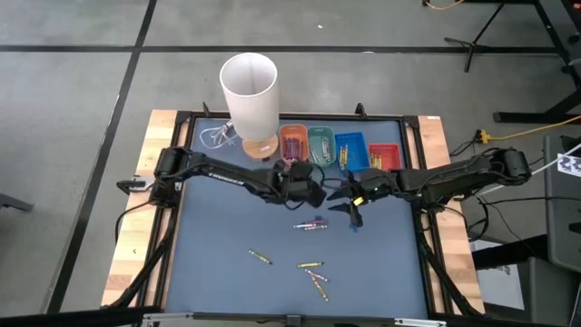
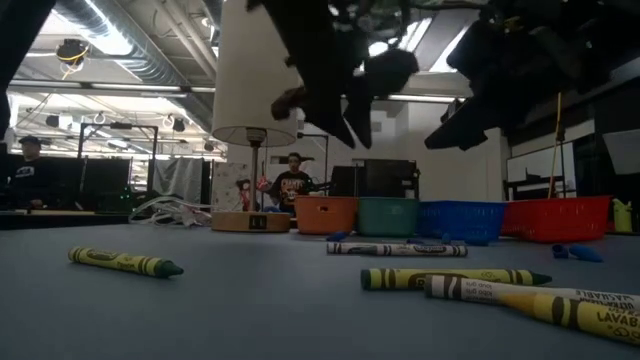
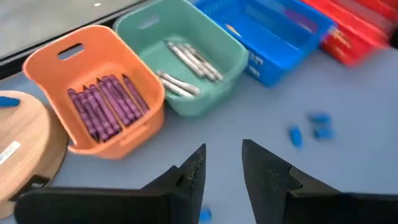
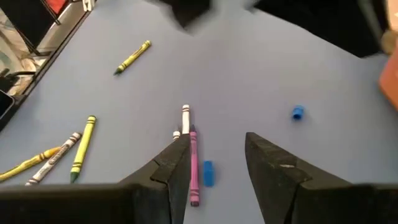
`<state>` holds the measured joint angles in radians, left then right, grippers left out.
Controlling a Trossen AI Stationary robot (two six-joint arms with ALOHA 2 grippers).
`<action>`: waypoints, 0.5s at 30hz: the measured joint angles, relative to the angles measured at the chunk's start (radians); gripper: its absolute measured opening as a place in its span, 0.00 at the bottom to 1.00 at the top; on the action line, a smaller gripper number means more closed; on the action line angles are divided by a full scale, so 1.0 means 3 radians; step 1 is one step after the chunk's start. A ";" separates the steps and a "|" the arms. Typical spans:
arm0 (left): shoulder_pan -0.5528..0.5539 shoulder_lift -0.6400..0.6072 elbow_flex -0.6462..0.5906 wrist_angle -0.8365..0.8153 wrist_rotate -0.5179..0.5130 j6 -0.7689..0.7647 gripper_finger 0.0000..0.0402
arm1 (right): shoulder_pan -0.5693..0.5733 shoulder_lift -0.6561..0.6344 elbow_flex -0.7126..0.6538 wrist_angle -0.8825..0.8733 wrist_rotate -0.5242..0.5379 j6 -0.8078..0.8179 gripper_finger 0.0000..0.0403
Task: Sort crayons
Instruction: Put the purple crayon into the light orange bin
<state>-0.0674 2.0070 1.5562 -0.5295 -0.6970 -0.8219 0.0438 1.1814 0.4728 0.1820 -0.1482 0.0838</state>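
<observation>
Several crayons lie flat on the blue mat: a purple one [image 4: 194,165] beside a pale one [image 4: 185,119] (both show in the high view [image 1: 310,224]), and yellow ones [image 1: 260,258] [image 1: 311,265] [image 1: 318,286] nearer the front. My right gripper [image 4: 214,140] [image 1: 352,211] is open and empty, hanging above the purple and pale pair. My left gripper [image 3: 222,149] [image 1: 313,191] is open and empty, held above the mat in front of the orange tray [image 3: 93,93] of purple crayons and the green tray [image 3: 186,62] of pale ones.
A blue tray [image 1: 349,150] and a red tray [image 1: 385,156] stand right of the green one at the mat's far edge. A lamp with a tall white shade [image 1: 249,86] stands on a wooden base [image 1: 259,145] at the far left. Small blue bits [image 4: 297,112] [image 3: 319,123] lie on the mat.
</observation>
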 joint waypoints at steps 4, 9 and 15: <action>-0.0194 -0.0124 0.0000 -0.0274 0.0126 0.0138 0.22 | 0.0147 0.0234 0.0002 0.0199 0.0025 0.0005 0.38; -0.0436 -0.0162 0.0000 -0.0553 0.0278 0.0259 0.22 | 0.0411 0.0534 -0.0001 0.0447 0.0080 -0.0023 0.38; -0.0705 -0.0166 0.0000 -0.0670 0.0351 0.0369 0.22 | 0.0580 0.0811 0.0002 0.0553 0.0635 -0.0030 0.38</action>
<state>-0.2791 1.9572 1.5562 -0.7306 -0.5916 -0.7113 0.2178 1.4246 0.4736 0.3478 0.0423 0.0750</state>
